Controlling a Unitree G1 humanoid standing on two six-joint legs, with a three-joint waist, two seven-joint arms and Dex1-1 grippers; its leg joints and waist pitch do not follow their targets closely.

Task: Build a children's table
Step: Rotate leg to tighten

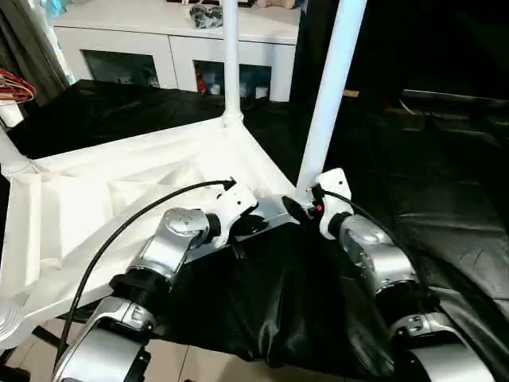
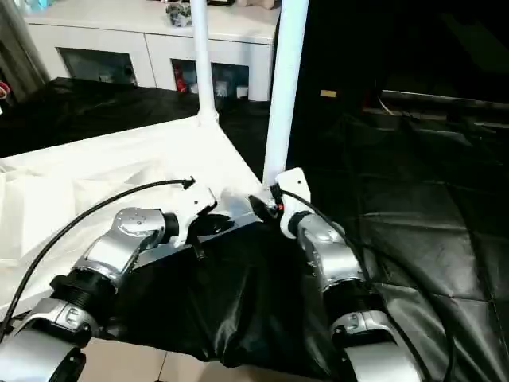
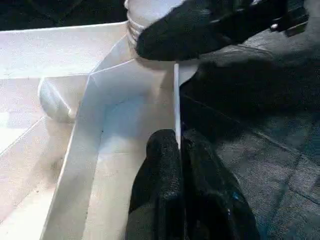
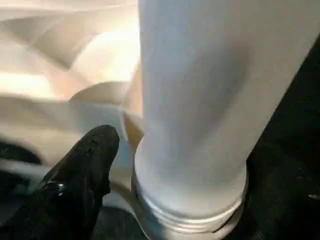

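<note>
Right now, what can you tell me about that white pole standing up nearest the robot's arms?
The near leg is a long, smooth white tube, plastic by its look, slightly narrower higher up. It stands upright, leaning a little, with its threaded foot in the round corner socket of the upturned tabletop, which lies on a black sheet. The right gripper sits at its base, one black finger beside the tube, apart from it.

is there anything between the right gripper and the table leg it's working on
Nothing visible. The right gripper sits right at the base of the near leg, which stands upright in the tabletop's corner socket. In the right wrist view one black finger lies just beside the leg's threaded base, with a narrow gap and nothing in it.
</note>
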